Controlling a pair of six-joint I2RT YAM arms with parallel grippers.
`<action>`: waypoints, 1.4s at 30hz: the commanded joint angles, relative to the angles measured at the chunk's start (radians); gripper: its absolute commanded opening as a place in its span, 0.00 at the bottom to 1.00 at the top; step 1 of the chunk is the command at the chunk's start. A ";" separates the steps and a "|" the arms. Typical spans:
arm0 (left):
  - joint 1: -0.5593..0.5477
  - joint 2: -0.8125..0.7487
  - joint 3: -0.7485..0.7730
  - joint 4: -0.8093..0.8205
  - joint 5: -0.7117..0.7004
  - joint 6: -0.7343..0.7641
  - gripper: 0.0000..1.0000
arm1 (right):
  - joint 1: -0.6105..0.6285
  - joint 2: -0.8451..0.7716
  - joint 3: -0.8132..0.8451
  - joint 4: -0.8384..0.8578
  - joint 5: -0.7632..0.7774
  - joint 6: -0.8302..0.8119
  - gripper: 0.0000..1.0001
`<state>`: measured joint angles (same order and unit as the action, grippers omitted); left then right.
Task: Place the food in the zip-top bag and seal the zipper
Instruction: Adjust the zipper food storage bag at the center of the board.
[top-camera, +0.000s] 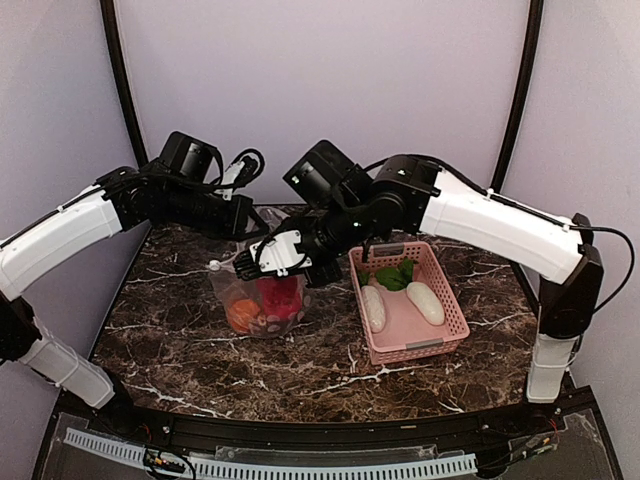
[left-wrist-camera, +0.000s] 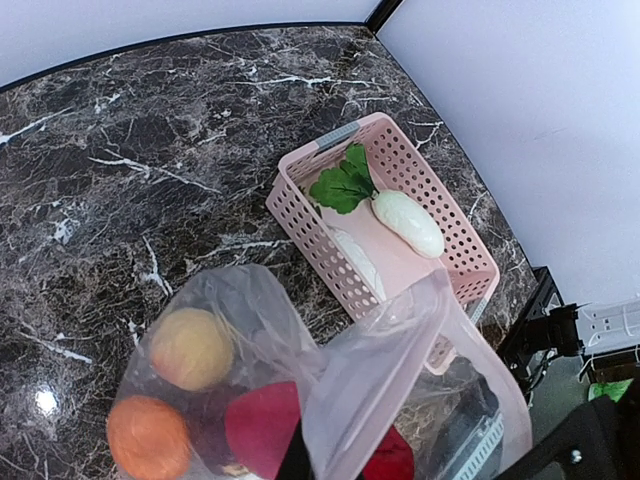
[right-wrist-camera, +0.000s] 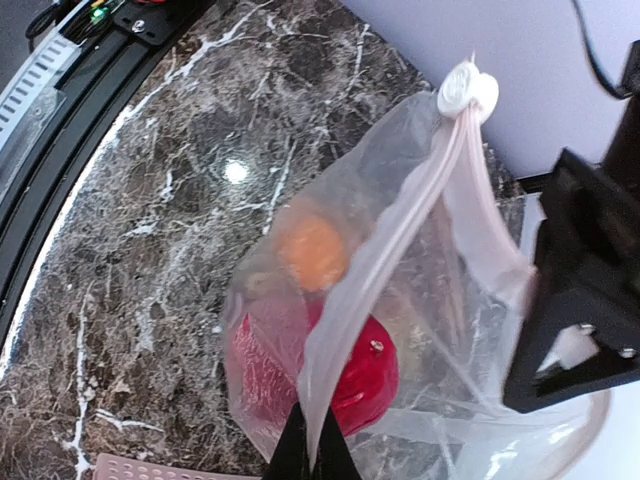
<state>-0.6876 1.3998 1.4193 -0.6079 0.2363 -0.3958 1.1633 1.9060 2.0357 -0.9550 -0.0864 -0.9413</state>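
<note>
Zip-top bag (top-camera: 262, 295) (food (right-wrist-camera: 352, 378) inside) has its rim clamped by left pincer (left-wrist-camera: 296, 458) and right pincer (right-wrist-camera: 308, 450)

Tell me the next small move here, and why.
Probably ease the right gripper away from the left gripper to spread the mouth of the bag. Both are shut on its edge, and two white pieces lie in the basket, not yet bagged.

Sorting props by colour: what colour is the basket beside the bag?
Pink; the basket shows best in the left wrist view.
</note>
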 joint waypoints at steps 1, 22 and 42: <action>-0.002 0.061 0.080 -0.109 0.017 0.049 0.01 | 0.001 -0.016 0.045 0.078 0.078 -0.018 0.00; -0.003 0.062 0.180 -0.145 -0.163 0.143 0.01 | -0.007 -0.040 0.006 0.122 0.001 0.042 0.00; -0.003 0.057 0.139 -0.125 -0.120 0.094 0.01 | -0.127 -0.164 0.010 0.034 -0.225 0.155 0.38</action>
<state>-0.6876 1.4616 1.5356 -0.7269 0.1116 -0.2993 1.0985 1.8317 2.0342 -0.8875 -0.2096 -0.8364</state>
